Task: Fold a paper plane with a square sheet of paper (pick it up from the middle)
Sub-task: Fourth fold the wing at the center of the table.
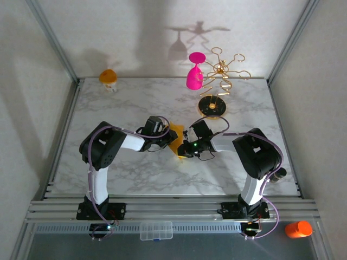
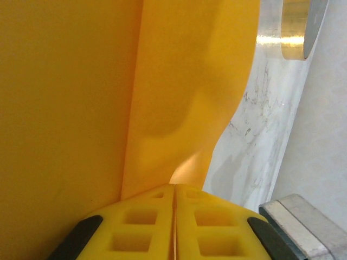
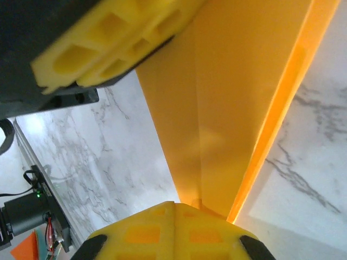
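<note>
The yellow-orange sheet of paper (image 1: 176,140) is held up off the marble table (image 1: 130,103), between my two grippers, at the table's middle. It is folded into layers with a crease along its length (image 3: 217,108). My left gripper (image 1: 169,136) is not yet shut on the paper; in the left wrist view its yellow fingertips (image 2: 174,185) are close together at the paper's edge, and the paper (image 2: 108,92) rises ahead. My right gripper (image 1: 183,145) is shut on the opposite end (image 3: 174,203). The left gripper's fingers (image 3: 108,38) show at the top left of the right wrist view. Whether the paper has a plane's pointed tip is hidden.
A gold rack (image 1: 222,69) on a round black base (image 1: 212,105) stands at the back right, with a pink goblet (image 1: 194,73) hanging on it. An orange-topped white cup (image 1: 108,78) sits at the back left corner. A clear box (image 1: 156,230) and an orange object (image 1: 298,229) lie below the table's near rail.
</note>
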`<act>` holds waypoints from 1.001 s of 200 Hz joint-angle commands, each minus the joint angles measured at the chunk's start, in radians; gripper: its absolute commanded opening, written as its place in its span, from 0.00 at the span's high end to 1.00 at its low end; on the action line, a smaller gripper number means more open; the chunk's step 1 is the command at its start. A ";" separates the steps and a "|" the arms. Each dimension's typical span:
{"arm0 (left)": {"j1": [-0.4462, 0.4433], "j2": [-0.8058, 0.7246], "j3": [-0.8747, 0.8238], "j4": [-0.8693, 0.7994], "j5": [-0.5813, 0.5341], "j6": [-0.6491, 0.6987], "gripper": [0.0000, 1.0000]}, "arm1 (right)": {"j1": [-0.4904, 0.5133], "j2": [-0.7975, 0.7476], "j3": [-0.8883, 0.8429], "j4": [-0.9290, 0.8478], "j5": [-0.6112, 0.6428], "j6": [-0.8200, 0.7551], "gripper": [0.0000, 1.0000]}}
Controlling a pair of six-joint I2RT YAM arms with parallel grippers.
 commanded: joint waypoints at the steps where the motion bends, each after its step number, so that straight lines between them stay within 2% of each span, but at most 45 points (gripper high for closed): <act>1: 0.019 0.077 -0.029 -0.153 -0.083 0.007 0.90 | 0.012 0.001 -0.017 -0.028 0.003 0.004 0.94; 89: 0.020 0.079 -0.032 -0.152 -0.084 0.004 0.90 | 0.021 0.061 -0.023 -0.056 0.052 -0.011 0.94; 146: 0.017 0.053 -0.035 -0.148 -0.081 -0.047 0.90 | 0.009 -0.115 0.012 0.055 0.072 0.027 0.90; 200: 0.006 0.036 -0.048 -0.123 -0.093 -0.118 0.90 | 0.014 -0.086 0.001 0.119 0.126 0.131 0.92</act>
